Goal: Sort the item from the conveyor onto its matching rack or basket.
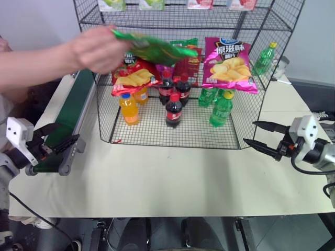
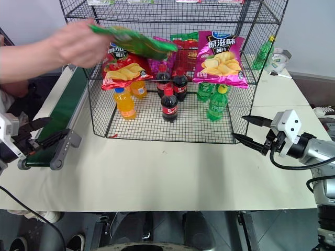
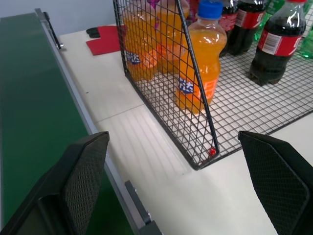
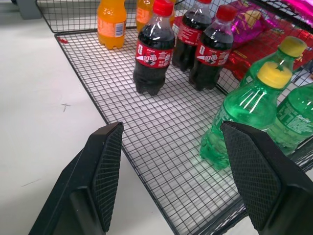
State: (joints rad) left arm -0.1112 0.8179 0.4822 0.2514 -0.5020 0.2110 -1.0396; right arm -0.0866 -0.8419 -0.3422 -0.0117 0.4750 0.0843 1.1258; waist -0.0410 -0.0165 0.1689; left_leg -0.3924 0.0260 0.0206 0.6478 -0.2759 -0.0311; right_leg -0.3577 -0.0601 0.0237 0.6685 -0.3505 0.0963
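Note:
A person's hand (image 1: 97, 49) holds the shiny green crisp bag (image 1: 154, 47) in the air in front of the black wire rack (image 1: 104, 125), level with its middle tier. The dark-green conveyor (image 1: 70, 112) runs along the table's left side, and nothing lies on the stretch of belt (image 3: 34, 122) seen from the left wrist. My left gripper (image 1: 62, 137) hovers open and empty over the conveyor's near end. Off the rack's right front corner, my right gripper (image 1: 251, 132) is open and empty too, pointing toward the rack's bottom tier (image 4: 161, 147).
The middle tier carries a red crisp bag (image 1: 133, 76) and a magenta one (image 1: 229, 63). Orange bottles (image 1: 129, 109), cola bottles (image 1: 174, 110) and green bottles (image 1: 222, 109) stand on the bottom tier. Another green bottle (image 1: 265, 58) stands behind the rack on the right. Bare table (image 1: 172, 178) lies in front.

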